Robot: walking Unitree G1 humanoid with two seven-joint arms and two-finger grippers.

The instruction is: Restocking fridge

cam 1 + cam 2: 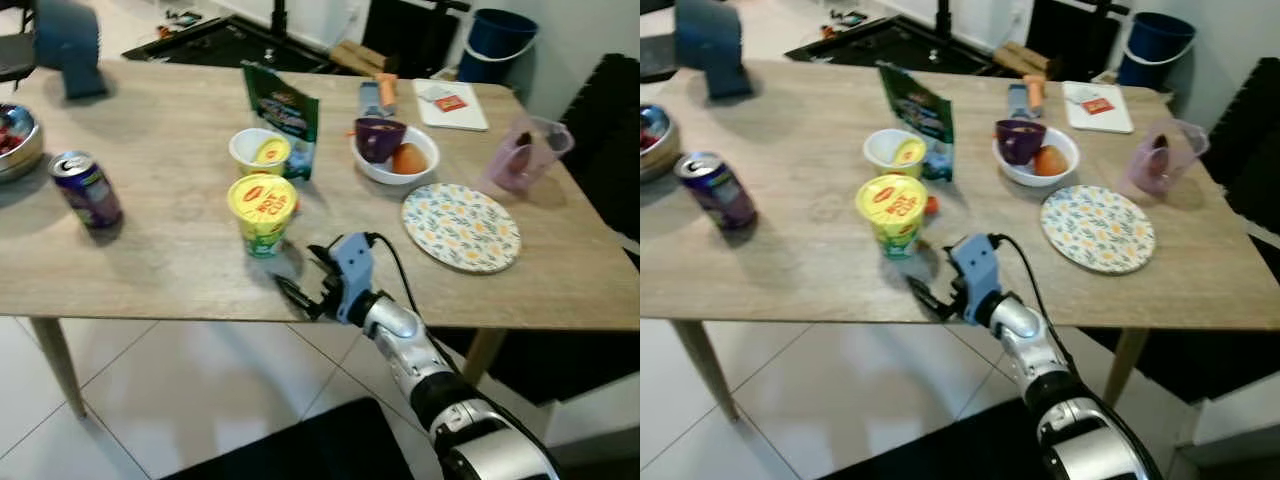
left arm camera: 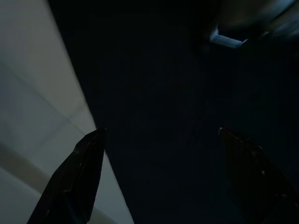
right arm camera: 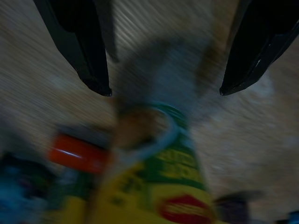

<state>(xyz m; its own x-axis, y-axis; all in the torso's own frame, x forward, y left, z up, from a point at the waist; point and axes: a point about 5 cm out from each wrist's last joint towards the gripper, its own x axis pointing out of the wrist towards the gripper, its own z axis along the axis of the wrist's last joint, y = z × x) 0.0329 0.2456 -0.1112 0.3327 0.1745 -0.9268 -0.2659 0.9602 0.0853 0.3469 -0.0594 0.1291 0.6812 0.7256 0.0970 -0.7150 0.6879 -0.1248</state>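
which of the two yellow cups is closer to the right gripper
The front cup with the sealed yellow lid, just ahead of the open right gripper. The other cup stands farther back beside the green packet.

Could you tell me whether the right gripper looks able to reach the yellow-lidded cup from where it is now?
Probably yes. The right gripper hovers open at the table's near edge, its fingers aimed at the yellow-lidded cup just ahead, with bare tabletop between them. The second cup and green packet stand behind.

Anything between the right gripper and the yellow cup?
Nothing: the head views show bare tabletop between the right gripper and the yellow cup; the blurred right wrist view shows open fingers framing it.
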